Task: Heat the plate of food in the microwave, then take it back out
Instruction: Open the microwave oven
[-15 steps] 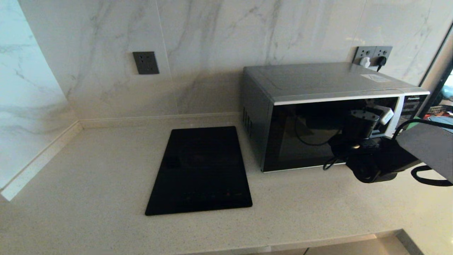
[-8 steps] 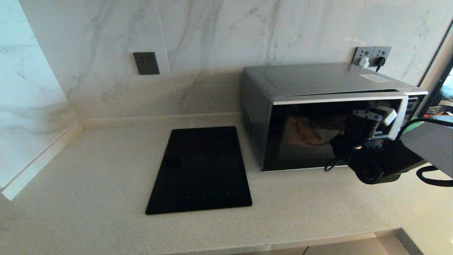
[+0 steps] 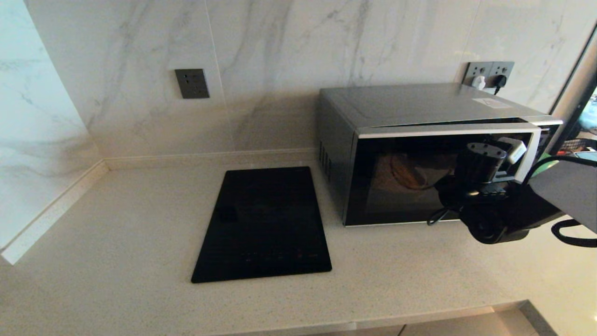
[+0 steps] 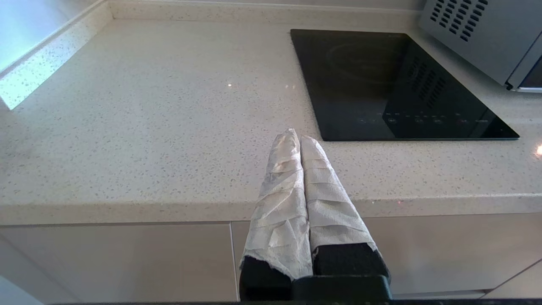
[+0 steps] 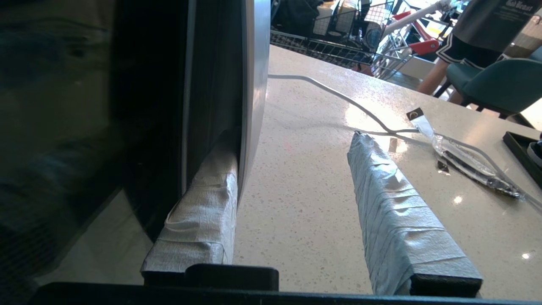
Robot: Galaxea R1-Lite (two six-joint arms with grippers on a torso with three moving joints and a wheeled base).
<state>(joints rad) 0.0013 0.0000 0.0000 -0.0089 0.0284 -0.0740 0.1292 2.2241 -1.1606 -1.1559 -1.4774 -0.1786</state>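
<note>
The microwave (image 3: 419, 154) stands at the far right of the pale speckled counter (image 3: 116, 242), backed against the marble wall, with its dark glass door (image 3: 401, 182) swung slightly ajar: a thin gap shows between the door's top edge and the cabinet on the right-hand side. Through the glass a dim warm-toned round shape, probably the plate of food (image 3: 408, 172), can be made out inside the cavity; its colour and contents are too dark to read.

The right arm reaches in from the right edge of the scene, its dark wrist held in front of the door's right part at about mid-height, forearm roughly level. The right gripper (image 5: 292, 169) has its padded fingers spread about halfway. In the right wrist view one finger (image 5: 203, 203) is tucked behind the silver handle strip (image 5: 254, 97) on the door's free edge, and the other finger (image 5: 394, 203) stands clear of it over open counter. A white cable (image 5: 338, 97) and a plastic wrapper (image 5: 465, 156) lie on the counter beyond it.

Left of the microwave, a flat black cooktop (image 3: 266, 224) lies on the counter. The left gripper (image 4: 298, 140) sits low at the near edge of the counter, its wrapped fingers pressed together and empty
</note>
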